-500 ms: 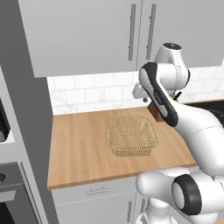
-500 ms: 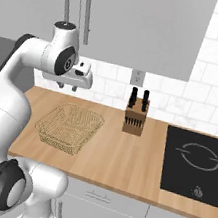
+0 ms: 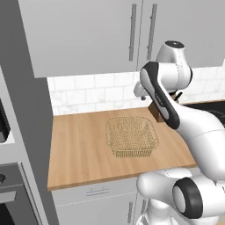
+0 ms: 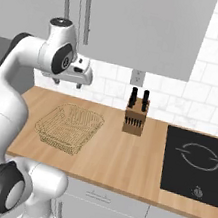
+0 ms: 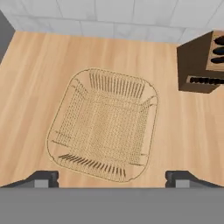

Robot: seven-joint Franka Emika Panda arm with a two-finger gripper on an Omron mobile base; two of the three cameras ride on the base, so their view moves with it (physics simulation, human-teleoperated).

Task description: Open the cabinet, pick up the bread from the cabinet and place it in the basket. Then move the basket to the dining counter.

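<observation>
The gripper [image 5: 112, 178] is held open above the basket [image 5: 104, 129]; the closed cabinet [image 3: 132, 33] handles are seen upper centre, vertical.

Cabinet [image 3: 88, 35] doors closed, contents hidden | knife block [image 5: 202, 61] cut off by hand view's right edge, mostly behind arm in left base view | hob [image 4: 197, 165] cropped at right edge
</observation>
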